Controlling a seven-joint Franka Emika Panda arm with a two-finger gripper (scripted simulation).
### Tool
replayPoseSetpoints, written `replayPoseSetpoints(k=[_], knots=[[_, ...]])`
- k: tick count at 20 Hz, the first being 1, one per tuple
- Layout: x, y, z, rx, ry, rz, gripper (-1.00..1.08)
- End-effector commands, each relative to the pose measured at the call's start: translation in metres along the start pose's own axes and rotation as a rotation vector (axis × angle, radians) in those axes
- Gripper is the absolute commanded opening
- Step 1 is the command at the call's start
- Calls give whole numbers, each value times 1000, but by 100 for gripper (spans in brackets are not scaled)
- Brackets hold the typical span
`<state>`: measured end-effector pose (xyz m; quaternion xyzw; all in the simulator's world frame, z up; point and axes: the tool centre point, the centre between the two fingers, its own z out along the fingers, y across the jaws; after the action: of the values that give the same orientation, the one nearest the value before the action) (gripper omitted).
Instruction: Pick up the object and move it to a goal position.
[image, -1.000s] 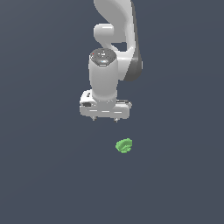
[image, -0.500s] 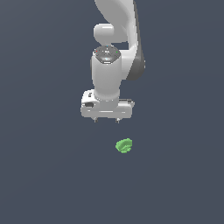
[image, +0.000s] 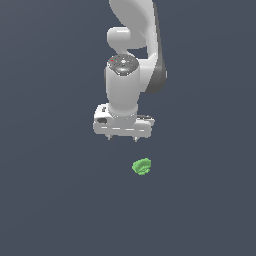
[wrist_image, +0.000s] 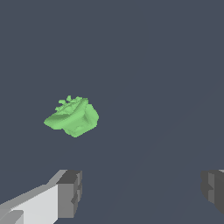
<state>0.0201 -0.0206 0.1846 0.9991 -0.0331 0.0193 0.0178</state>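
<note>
White arm points straight down, its pincer (image: 122, 138) spread and empty, apart from the green object (image: 142, 166).

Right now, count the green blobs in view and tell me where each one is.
1. The green blob lies on the dark floor, below the open pincer in the exterior view, toward that view's right, untouched.

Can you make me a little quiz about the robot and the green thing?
1. True or false: the gripper is holding the green blob.
2. Are the fingers A) wide apart or B) pressed together?
3. In the exterior view, toward which side of the gripper does the blob lie?

Key: 1. False, they are apart. 2. A. 3. The exterior view's right, and lower in the picture.
</note>
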Motion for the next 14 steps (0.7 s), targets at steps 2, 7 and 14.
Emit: replayPoseSetpoints(k=[2, 7, 14], knots=[[2, -3, 3, 2, -2, 44, 100], [7, -10, 10, 7, -6, 135, 100], [16, -24, 23, 13, -15, 305, 100]])
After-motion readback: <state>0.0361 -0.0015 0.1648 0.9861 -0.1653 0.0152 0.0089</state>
